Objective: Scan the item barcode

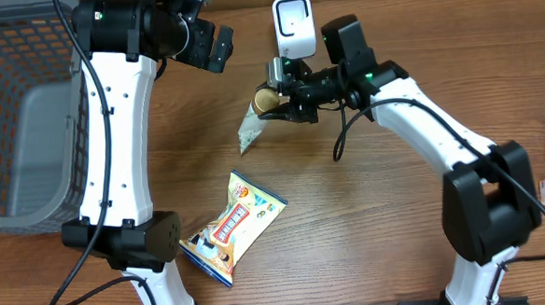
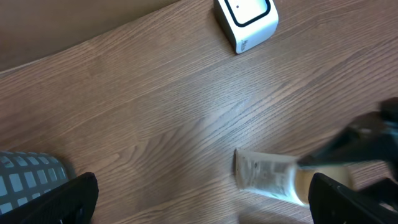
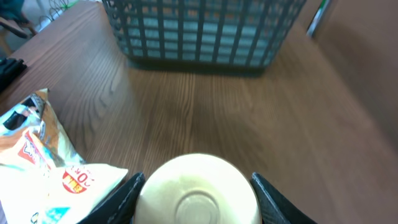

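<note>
Wood-grain table (image 1: 369,213) stretches under everything, and low over its far middle hangs the tube (image 1: 251,126), the item to be scanned. It is a pale squeeze tube with a beige cap, tilted so its crimped tail points down toward the near left. I cannot tell whether the tail touches the wood. The right end effector (image 1: 275,100) has it by the cap end, fingers partly closed on either side of the round cap.

Just beyond, on the far side, stands the white scanner (image 1: 293,25). Print shows on the tube's flat side, but I cannot make out the barcode itself or say it faces the scanner. So the step in hand, I'd judge, is letting go of the tube to leave it on the table: open the fingers without knocking the unit. With only the cap gripped, a quick turn could set the tail swinging.

The left end effector (image 1: 213,45) hovers wide open and empty at the far side, left of the scanner, and is best kept out of the scanner's line. A snack packet (image 1: 234,224) lies flat nearer by.
</note>
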Tool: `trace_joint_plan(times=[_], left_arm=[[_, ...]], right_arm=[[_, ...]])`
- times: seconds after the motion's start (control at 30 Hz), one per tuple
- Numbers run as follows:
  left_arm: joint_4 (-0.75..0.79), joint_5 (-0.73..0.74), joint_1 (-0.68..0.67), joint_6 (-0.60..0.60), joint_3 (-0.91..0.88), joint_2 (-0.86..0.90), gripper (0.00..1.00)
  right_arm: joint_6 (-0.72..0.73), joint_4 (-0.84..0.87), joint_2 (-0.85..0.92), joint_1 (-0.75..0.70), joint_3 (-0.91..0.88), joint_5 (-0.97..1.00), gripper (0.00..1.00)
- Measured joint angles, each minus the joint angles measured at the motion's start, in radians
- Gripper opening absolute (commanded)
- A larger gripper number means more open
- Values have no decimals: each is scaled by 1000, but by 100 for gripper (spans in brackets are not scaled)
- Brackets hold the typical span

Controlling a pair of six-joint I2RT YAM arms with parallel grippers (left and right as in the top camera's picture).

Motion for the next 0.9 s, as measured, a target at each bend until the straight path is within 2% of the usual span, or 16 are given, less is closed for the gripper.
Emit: trace_joint_plan(times=[0.03,0.1,0.23,0.27,0.3,0.57,0.7,0.9], left_arm=[[0,0,0,0,0,0,100],[0,0,0,0,0,0,100],[0,0,0,0,0,0,100],[0,0,0,0,0,0,100],[0,0,0,0,0,0,100],[0,0,0,0,0,0,100],[0,0,0,0,0,0,100],[0,0,0,0,0,0,100]], right_arm=[[5,7,13,0,0,-14,44],[14,9,27,-1,0,-15,54],[39,0,46,0,0,-12,63],[44,-1,50,0,0,-12,69],[48,-3,52,0,0,-13,100],[79,-91,52,-6,0,-12,100],[185,-97,52,-23,0,-61,100],[378,-97,52,-39,0,-235,100]])
